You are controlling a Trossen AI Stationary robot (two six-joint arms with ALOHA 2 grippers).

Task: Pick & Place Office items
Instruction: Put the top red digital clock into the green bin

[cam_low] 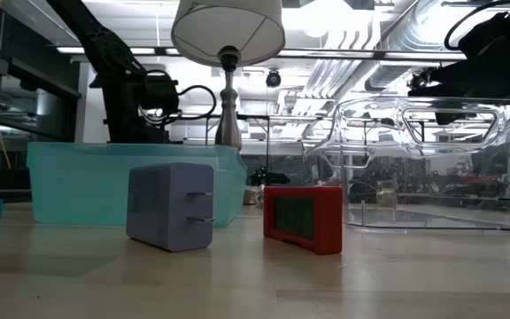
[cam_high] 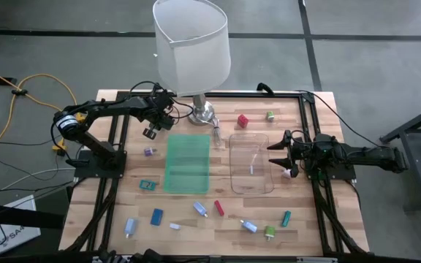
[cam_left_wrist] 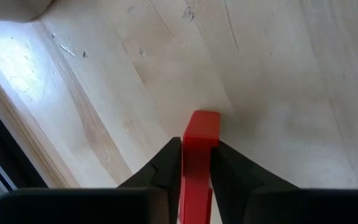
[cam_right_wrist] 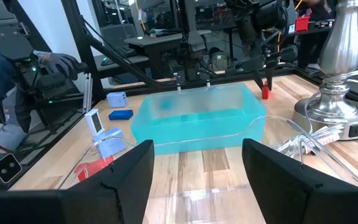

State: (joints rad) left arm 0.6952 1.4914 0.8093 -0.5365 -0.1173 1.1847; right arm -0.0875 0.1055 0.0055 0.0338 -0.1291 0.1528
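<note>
Pick step in hand, to judge from the left tool (cam_left_wrist: pixel 197 148): pressed together on a thin red flat plastic piece (cam_left_wrist: pixel 202 124), one dark finger (cam_left_wrist: pixel 166 165) on each broad face. Seen from above at the far left corner of the green translucent plastic bin (cam_high: pixel 187 164), just beside it, over bare wood of the table (cam_high: pixel 126 197). Cannot tell whether the red piece's end touches the wood or hangs just above it.

Right tool (cam_right_wrist: pixel 197 180) spread wide and holding nothing, waiting to the right of the green bin, past the clear plastic tray (cam_high: pixel 251 164) and at that tray's outer edge.

Most office items not yet placed: a red chunky block (cam_high: pixel 243 120) and a small green piece (cam_high: pixel 270 115) behind the bin to the right; a small lilac piece (cam_high: pixel 148 152) and a teal flat piece (cam_high: pixel 148 185) left of the bin; a blue rectangle (cam_high: pixel 156 216), a light blue piece (cam_high: pixel 200 209) and a short red stick (cam_high: pixel 218 209) in front of the bin. Nothing to see inside the bin. So probably early in the task.

Next move, as a judgement: lift straight up without loosening the pinch, carry sideways over the near wall of the bin, lower, then spread. Care needed with the silver lamp base (cam_high: pixel 204 112), close behind the bin, and with the thin grip, because a flat piece may turn between the fingers.
</note>
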